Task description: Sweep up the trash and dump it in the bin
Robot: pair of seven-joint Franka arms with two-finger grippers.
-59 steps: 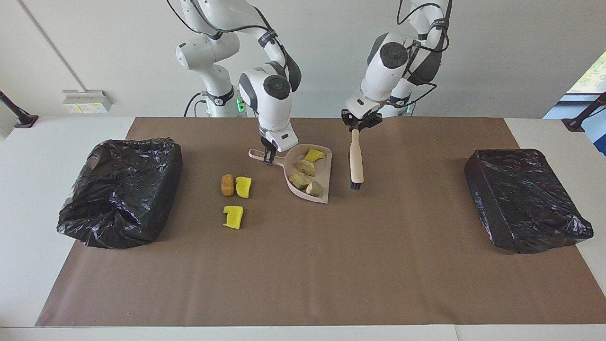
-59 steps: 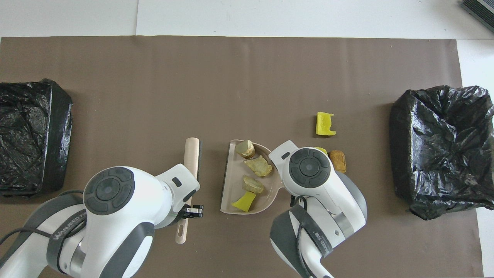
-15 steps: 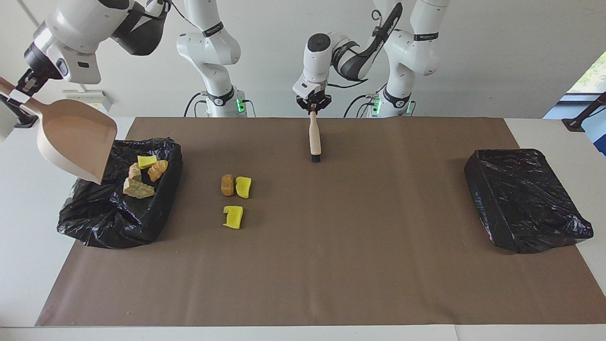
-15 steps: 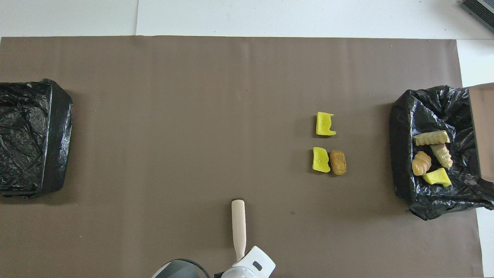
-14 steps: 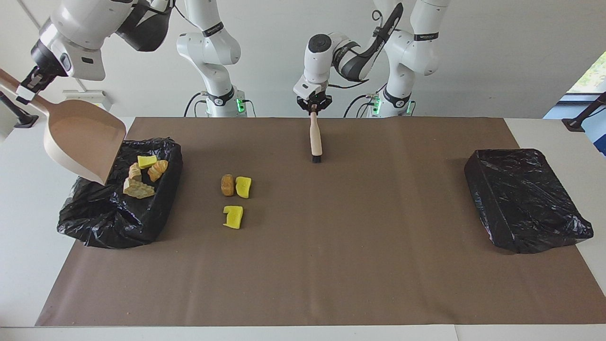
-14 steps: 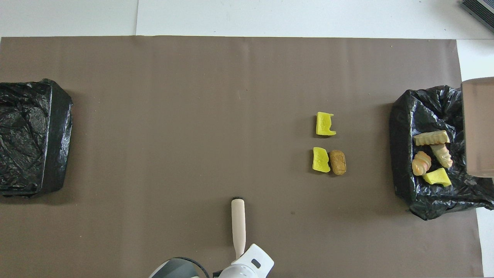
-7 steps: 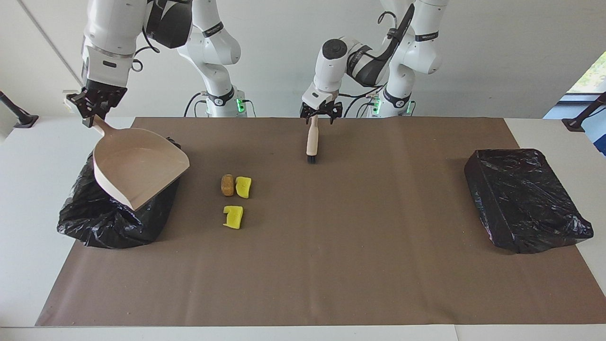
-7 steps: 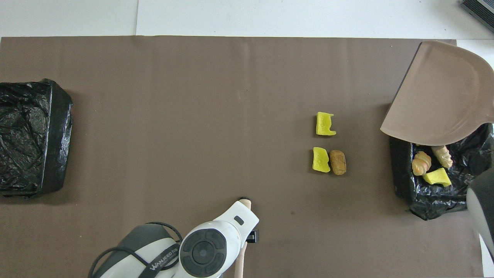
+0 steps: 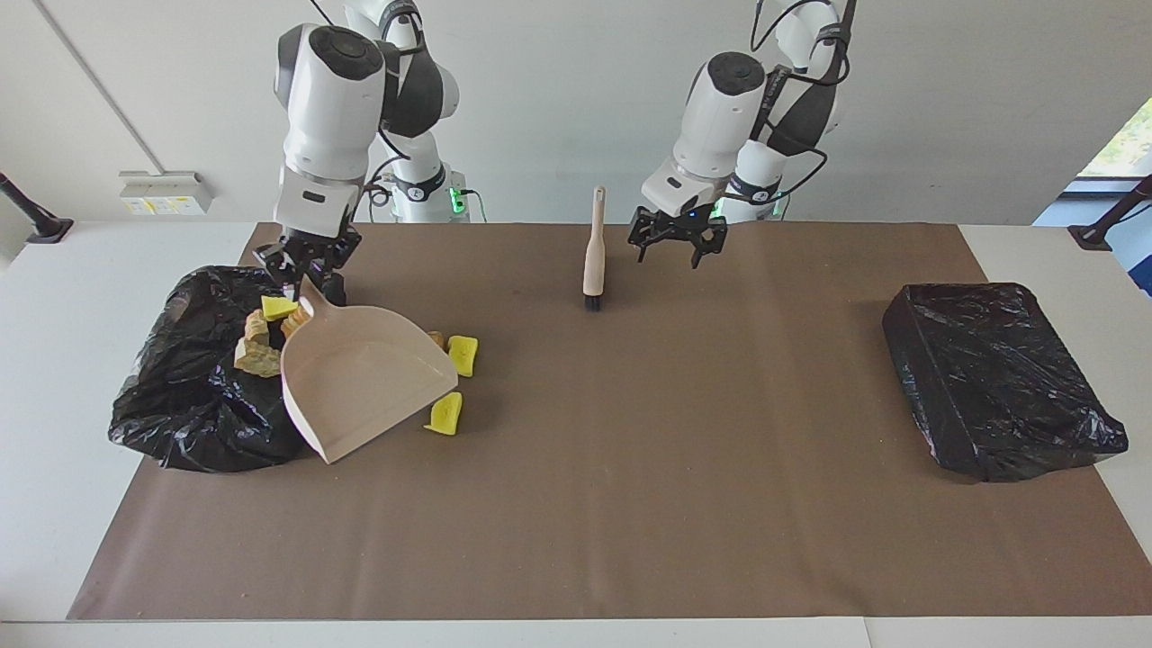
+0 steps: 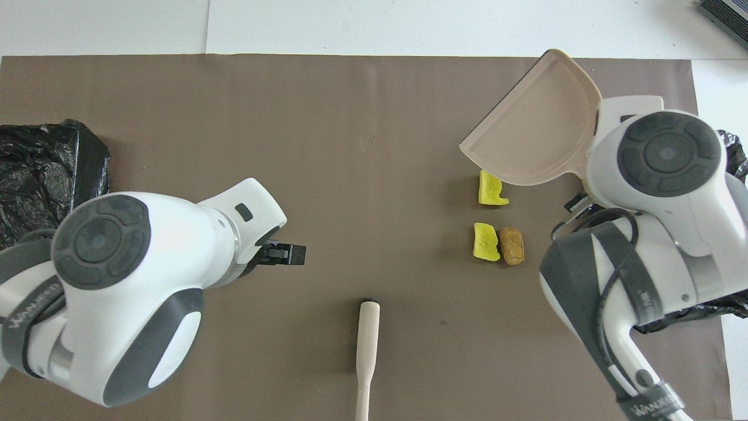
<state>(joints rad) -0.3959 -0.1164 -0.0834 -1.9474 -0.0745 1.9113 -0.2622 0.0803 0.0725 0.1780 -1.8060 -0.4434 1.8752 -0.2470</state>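
Observation:
My right gripper (image 9: 304, 273) is shut on the handle of the pink dustpan (image 9: 360, 382), which hangs tilted and empty over the bin's edge and the loose trash. Two yellow pieces (image 10: 492, 188) (image 10: 485, 241) and a brown chunk (image 10: 511, 245) lie on the mat beside the black-lined bin (image 9: 180, 405). Several more trash pieces (image 9: 259, 349) sit inside the bin. The brush (image 9: 592, 256) is free, with its bristle head on the mat and its handle toward the robots. My left gripper (image 9: 673, 252) hangs open over the mat beside the brush, toward the left arm's end.
A second black-lined bin (image 9: 999, 378) stands at the left arm's end of the table. The brown mat (image 9: 630, 504) covers most of the white table. In the overhead view my right arm hides most of the bin with the trash.
My left gripper has opened, let go of the brush and moved toward the left arm's end. My right arm has swung the empty dustpan from over the bin toward the loose trash.

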